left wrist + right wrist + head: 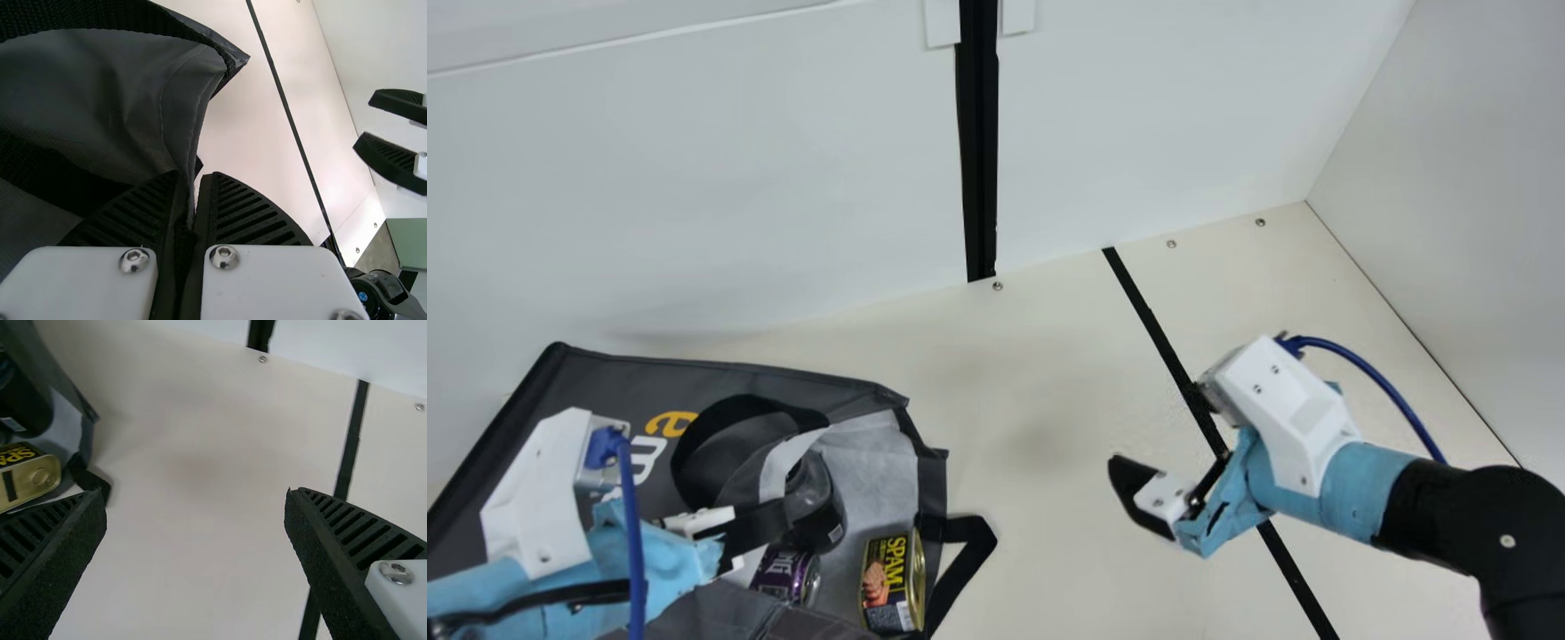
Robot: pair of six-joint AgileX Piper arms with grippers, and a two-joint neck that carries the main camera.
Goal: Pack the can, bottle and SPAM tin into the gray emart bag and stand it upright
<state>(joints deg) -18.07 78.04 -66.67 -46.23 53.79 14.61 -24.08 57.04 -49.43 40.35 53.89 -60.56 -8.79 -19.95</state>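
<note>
Left end effector [192,179] grips the bag [614,378]; right end effector [197,495] gapes. A slip could spill the lower-left SPAM tin [889,587].

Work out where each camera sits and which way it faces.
Main view: on the neck, facing down over bag and table toward the wall; left arm and right arm show.
Left wrist view: on that wrist, facing past the left tool, shut on the bag's edge; right tool beyond.
Right wrist view: on that wrist, facing the table between its open fingers.
Main and right wrist views share the SPAM tin.
</note>
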